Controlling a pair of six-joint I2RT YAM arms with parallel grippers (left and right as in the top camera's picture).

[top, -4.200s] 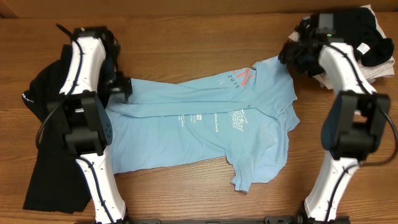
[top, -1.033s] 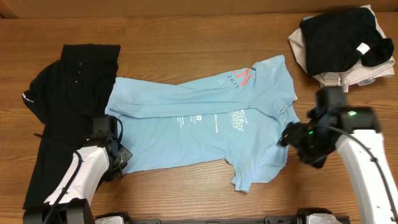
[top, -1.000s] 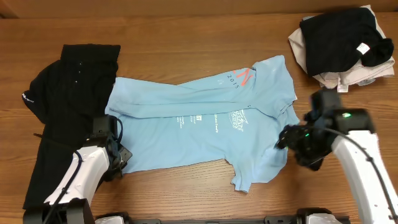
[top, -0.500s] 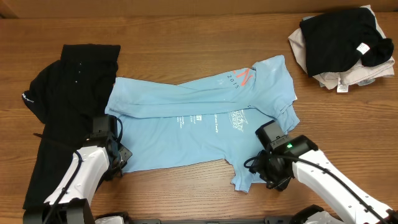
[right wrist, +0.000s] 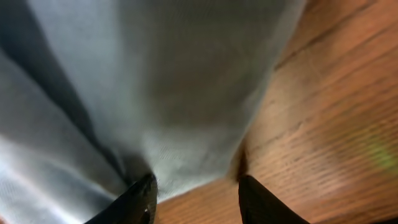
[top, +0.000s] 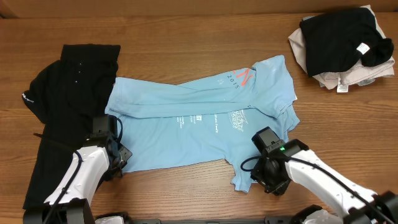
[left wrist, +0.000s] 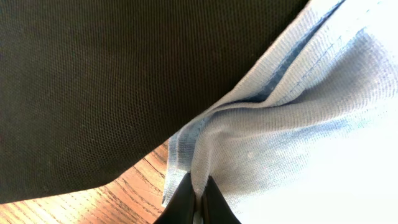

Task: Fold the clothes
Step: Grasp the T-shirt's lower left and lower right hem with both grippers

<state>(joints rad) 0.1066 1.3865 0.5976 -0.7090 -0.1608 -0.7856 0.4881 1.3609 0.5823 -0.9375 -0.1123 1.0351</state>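
Observation:
The light blue T-shirt (top: 199, 124) lies spread across the middle of the table, with white lettering and a pink-red logo (top: 247, 76). My left gripper (top: 115, 160) sits at its lower left corner, shut on a pinched fold of the blue cloth (left wrist: 267, 130); the left gripper (left wrist: 196, 202) shows fabric squeezed between its jaws. My right gripper (top: 260, 178) is down at the shirt's lower right corner. The right gripper (right wrist: 196, 194) stands open, its jaws straddling the blue hem (right wrist: 186, 106) and bare wood. A black shirt (top: 59, 118) lies at the left, partly under the blue one.
A pile of clothes (top: 345, 43) sits at the back right corner, a black garment with a white tag on top of pale ones. Bare wooden table (top: 186, 37) runs along the back and the front edge (top: 180, 193).
My right arm has swung from the shirt's right side down to its lower right corner, lowering onto the hem. The left gripper has moved down to the lower left corner and shut on the cloth.

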